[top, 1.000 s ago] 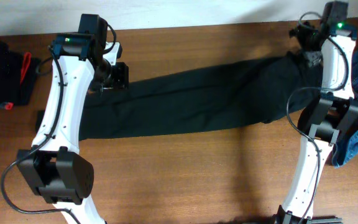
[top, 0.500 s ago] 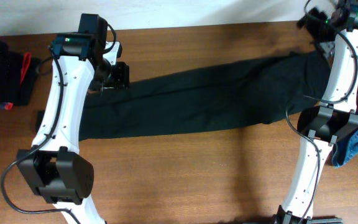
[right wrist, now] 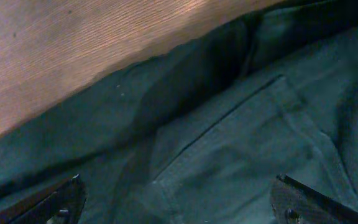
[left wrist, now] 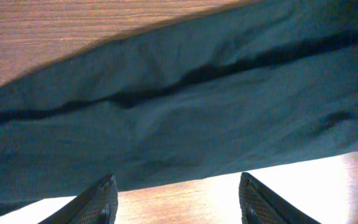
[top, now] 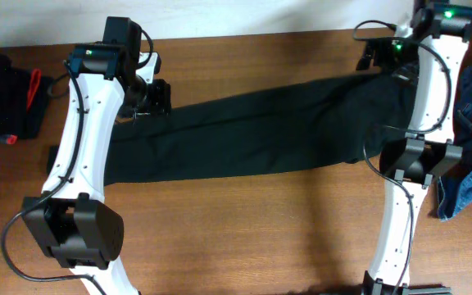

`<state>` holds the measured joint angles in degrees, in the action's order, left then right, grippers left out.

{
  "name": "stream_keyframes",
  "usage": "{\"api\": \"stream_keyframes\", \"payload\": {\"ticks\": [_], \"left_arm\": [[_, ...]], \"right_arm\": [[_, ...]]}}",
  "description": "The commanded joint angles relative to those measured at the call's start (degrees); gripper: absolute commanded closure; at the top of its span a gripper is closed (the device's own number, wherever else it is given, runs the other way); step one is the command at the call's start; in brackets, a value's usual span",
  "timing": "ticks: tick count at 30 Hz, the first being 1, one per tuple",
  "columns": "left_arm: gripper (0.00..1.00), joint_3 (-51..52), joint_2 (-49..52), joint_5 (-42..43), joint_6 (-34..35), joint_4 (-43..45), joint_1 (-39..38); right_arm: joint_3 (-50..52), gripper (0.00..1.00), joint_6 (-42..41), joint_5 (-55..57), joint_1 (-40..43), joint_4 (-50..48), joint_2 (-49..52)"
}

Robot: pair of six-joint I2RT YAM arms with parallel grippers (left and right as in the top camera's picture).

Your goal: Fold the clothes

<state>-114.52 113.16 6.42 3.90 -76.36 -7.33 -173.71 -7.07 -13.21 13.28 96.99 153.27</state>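
Long black jeans lie flat across the wooden surface, limp and soft, likely best pinched at hem or waistband; left jaws hover half parted, right jaws spread wide, both empty

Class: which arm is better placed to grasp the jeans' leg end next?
Probably left: the left gripper hovers open over the legs of the black jeans; the right gripper is over their pocket.
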Motion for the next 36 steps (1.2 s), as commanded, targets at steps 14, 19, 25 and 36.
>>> {"api": "stream_keyframes", "payload": {"ticks": [14, 19, 25, 36], "left_arm": [[0.38, 0.17, 4.39, 0.07, -0.66, 0.31, -0.2], [0.3, 0.17, 4.66, 0.42, -0.72, 1.05, -0.61], [0.31, 0.17, 5.27, -0.24, -0.98, 3.85, -1.22], [0.93, 0.17, 10.99, 0.0, -2.45, 8.46, -1.73]], "right_arm": [[30.47, 0.02, 0.57, 9.64, 0.98, 0.37, -21.9], [42.03, 0.01, 0.66, 10.27, 2.19, -3.96, -21.53], [51.23, 0.01, 2.43, 10.23, 2.49, -16.24, -21.53], [54.71, 0.01, 3.87, 9.86, 2.51, -27.54, -21.51]]}}
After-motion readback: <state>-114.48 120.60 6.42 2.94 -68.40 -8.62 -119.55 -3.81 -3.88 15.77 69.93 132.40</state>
